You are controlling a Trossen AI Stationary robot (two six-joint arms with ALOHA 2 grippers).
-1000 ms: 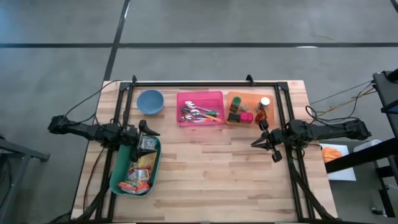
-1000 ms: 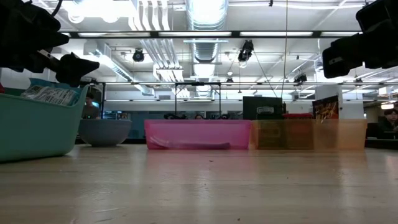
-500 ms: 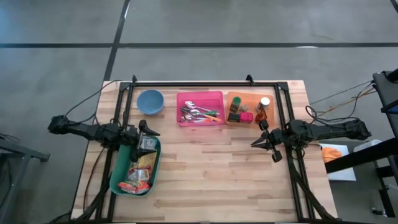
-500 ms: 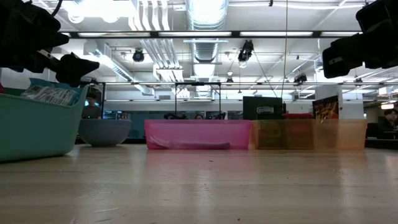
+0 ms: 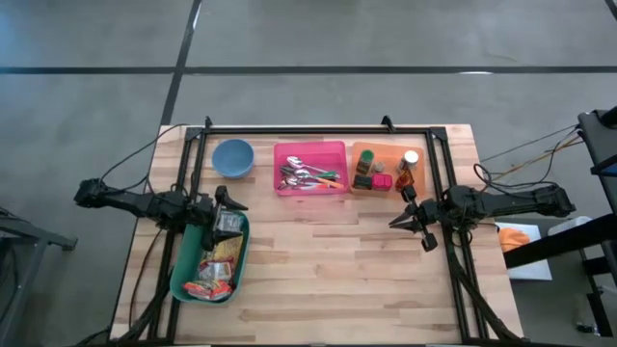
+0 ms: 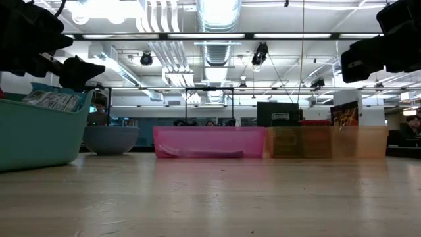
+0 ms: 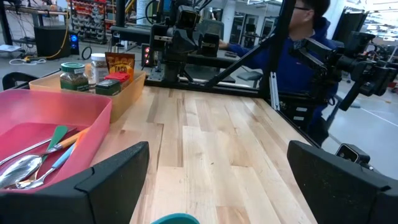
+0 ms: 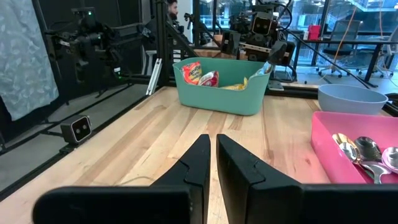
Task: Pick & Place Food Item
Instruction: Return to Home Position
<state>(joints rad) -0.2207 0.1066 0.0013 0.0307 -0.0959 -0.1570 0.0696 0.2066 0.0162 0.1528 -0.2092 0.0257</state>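
Several food packets [image 5: 214,270] lie in a teal bin [image 5: 241,253] at the table's left side; the right wrist view shows them too [image 8: 205,78]. My left gripper [image 5: 231,204] hovers level over the bin's far end, open, with nothing between its fingers [image 7: 217,186]. My right gripper [image 5: 395,223] hangs level above the table's right side, shut on nothing [image 8: 213,155], pointing toward the teal bin [image 8: 221,96].
Along the far edge stand a blue bowl [image 5: 232,157], a pink bin [image 5: 309,152] with spoons and an orange bin [image 5: 359,154] with jars and tins. Bare wood [image 5: 328,270] lies between the arms. A person in blue [image 7: 292,50] stands beyond the table's right side.
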